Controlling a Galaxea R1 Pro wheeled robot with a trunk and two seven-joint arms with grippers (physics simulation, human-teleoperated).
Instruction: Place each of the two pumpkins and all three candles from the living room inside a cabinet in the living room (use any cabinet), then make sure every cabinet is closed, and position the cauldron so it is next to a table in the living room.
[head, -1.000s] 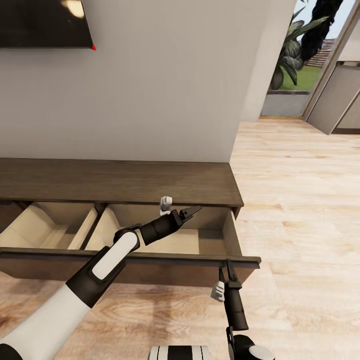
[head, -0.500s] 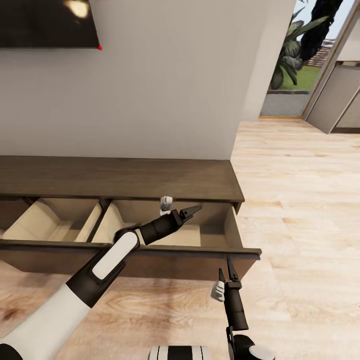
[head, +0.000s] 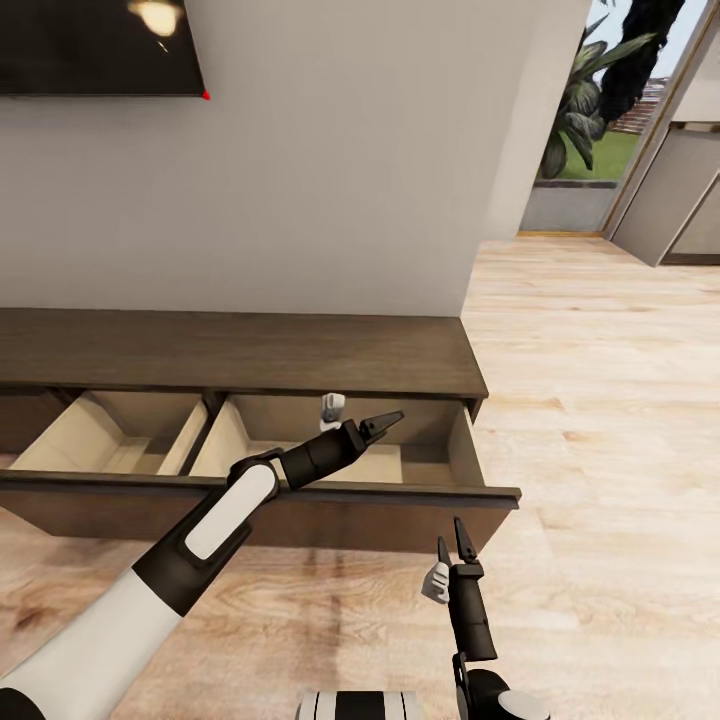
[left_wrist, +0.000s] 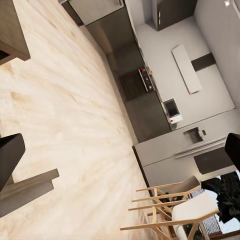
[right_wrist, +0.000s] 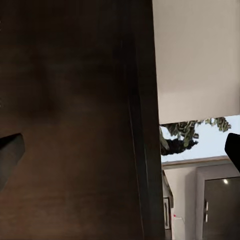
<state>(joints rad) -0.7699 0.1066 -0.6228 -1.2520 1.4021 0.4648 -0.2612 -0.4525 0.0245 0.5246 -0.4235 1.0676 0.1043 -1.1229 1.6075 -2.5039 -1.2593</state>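
The long dark-brown cabinet (head: 250, 355) stands against the white wall with two drawers pulled out. Both pale interiors, the left drawer (head: 110, 440) and the right drawer (head: 430, 465), look bare where I can see into them. My left gripper (head: 388, 422) hangs over the right drawer, open and holding nothing; in the left wrist view its fingertips (left_wrist: 10, 150) sit far apart. My right gripper (head: 451, 545) points up at the dark drawer front (head: 380, 520) near its right end, open. The right wrist view has that dark wood (right_wrist: 75, 100) very close.
A wall TV (head: 90, 45) hangs above the cabinet. Wood floor (head: 600, 400) runs right toward glass patio doors and plants (head: 590, 100). The left wrist view looks across floor to dark kitchen units (left_wrist: 145, 85) and wooden chairs (left_wrist: 170, 210).
The whole view has shifted a little, so the camera moved. The drawers are as far open as before. Both arms hold the same pose.
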